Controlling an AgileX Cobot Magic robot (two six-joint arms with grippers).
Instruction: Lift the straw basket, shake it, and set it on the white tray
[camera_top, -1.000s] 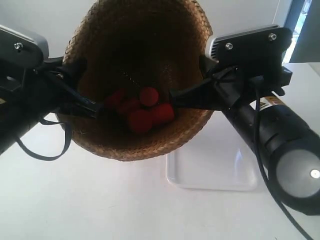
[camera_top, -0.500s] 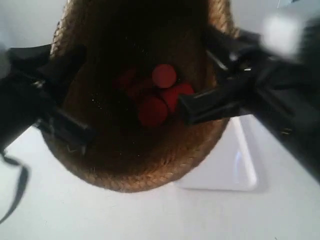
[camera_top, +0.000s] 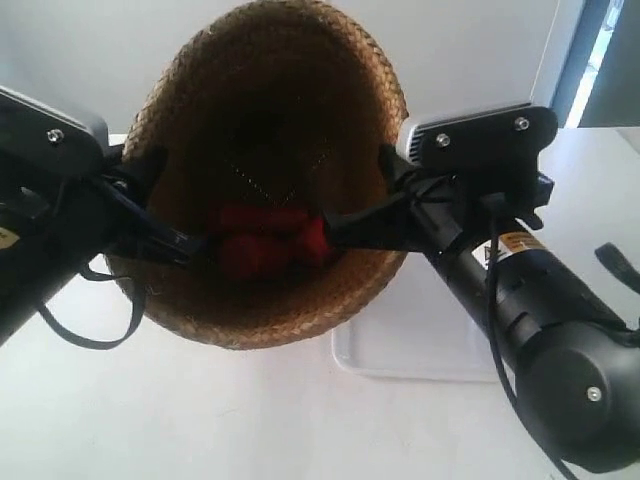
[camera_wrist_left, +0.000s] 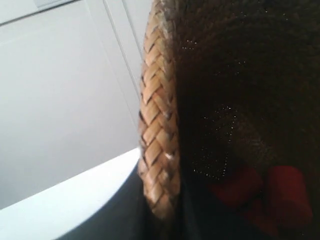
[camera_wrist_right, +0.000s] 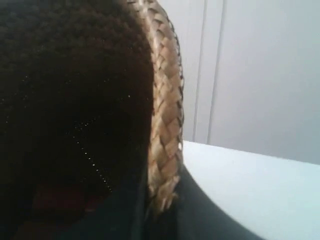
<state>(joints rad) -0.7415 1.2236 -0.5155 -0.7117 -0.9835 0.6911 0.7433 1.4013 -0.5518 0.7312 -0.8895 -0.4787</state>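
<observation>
Shaking judged in hand: the basket (camera_top: 270, 120) hung above the surface (camera_top: 200, 420) beside the tray (camera_top: 420, 345), left claw (camera_wrist_left: 162, 212) and right claw (camera_wrist_right: 160, 200) gripping its opposite sides; next, level lowering onto the tray.

The exterior view looks down from close above into the basket (camera_top: 270, 130), with the surface (camera_top: 200, 420) beyond. Each wrist view sits hard against the rim (camera_wrist_left: 157, 125) (camera_wrist_right: 165, 125), facing inward. All three share rim and dark interior.
</observation>
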